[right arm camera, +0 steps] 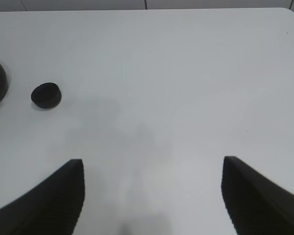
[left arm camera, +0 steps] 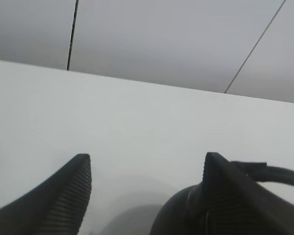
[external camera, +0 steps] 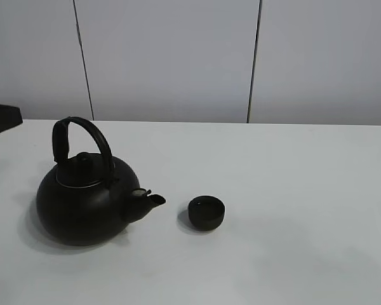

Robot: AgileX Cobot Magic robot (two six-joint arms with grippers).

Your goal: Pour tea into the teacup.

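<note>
L pincer (left arm camera: pixel 144 169) open, empty | kettle (left arm camera: pixel 186 215) behind one finger | white table (left arm camera: pixel 137 122) | grey wall panels (left arm camera: pixel 161 39)

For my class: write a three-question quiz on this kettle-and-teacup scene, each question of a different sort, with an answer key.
1. True or false: the teacup stands upright on the table.
2. The kettle spout points: A) toward the teacup, B) toward the wall, C) away from the teacup.
3. Fill in: the right gripper holds ____.

Key: 1 true. 2 A. 3 nothing; it is open above bare table, far from the cup, and the left gripper is open too, with the kettle partly behind one of its fingers.
</note>
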